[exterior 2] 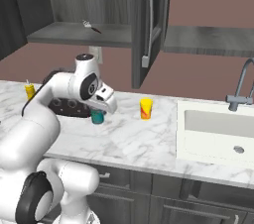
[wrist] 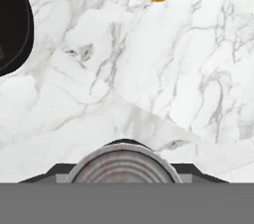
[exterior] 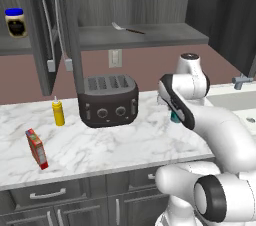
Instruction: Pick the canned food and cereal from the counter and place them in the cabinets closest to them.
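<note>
The canned food [exterior 2: 97,117], a small teal can with a silvery top [wrist: 122,164], sits between my gripper's fingers [wrist: 44,176] just right of the toaster. My gripper [exterior 2: 99,111] points down and is shut on the can, low at the counter [exterior: 125,140]; whether the can touches the marble I cannot tell. In the left base view my forearm hides most of the can [exterior: 176,116]. The cereal [exterior: 37,148], a thin red box, stands at the counter's front left, far from the hand. The cabinets [exterior: 135,35] above stand with their doors open.
A dark toaster [exterior: 110,101] stands left of the can. A yellow squeeze bottle [exterior: 58,111] stands beyond the cereal. A yellow cup [exterior 2: 146,108] is right of the can, with the sink [exterior 2: 218,129] and faucet [exterior 2: 240,86] further right. A blue-lidded jar [exterior: 16,22] occupies the left shelf.
</note>
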You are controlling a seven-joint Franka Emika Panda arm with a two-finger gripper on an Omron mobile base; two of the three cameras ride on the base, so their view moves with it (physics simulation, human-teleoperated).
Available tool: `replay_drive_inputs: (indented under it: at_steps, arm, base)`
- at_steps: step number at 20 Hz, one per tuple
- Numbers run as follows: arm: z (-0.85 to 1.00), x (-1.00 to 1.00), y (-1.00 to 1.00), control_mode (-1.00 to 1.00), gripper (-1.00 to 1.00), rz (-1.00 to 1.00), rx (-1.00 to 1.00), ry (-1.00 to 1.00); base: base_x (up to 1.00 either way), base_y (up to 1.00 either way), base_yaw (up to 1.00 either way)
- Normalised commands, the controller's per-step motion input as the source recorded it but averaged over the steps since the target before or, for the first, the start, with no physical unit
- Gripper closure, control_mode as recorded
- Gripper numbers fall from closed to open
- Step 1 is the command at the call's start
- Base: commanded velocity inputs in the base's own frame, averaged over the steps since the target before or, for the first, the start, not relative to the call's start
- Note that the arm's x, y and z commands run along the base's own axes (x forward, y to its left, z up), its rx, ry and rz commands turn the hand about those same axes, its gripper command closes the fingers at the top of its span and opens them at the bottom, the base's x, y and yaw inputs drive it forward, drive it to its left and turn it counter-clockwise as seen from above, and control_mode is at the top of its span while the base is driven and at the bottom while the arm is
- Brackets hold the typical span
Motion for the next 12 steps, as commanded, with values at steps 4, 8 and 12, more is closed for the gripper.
replay_drive_inputs:
  at_steps: [4, 8, 12]
  arm:
    - [0.65, -0.03, 0.00, -1.00, 1.00, -0.11, 0.00, -0.03]
    - [0.53, -0.08, 0.00, -1.00, 1.00, -0.12, 0.00, -0.01]
    - [0.61, -0.01, 0.00, -1.00, 1.00, -0.11, 0.00, -0.04]
  base:
    - [0.00, 0.00, 0.00]
    - [0.00, 0.00, 0.00]
    - [0.00, 0.00, 0.00]
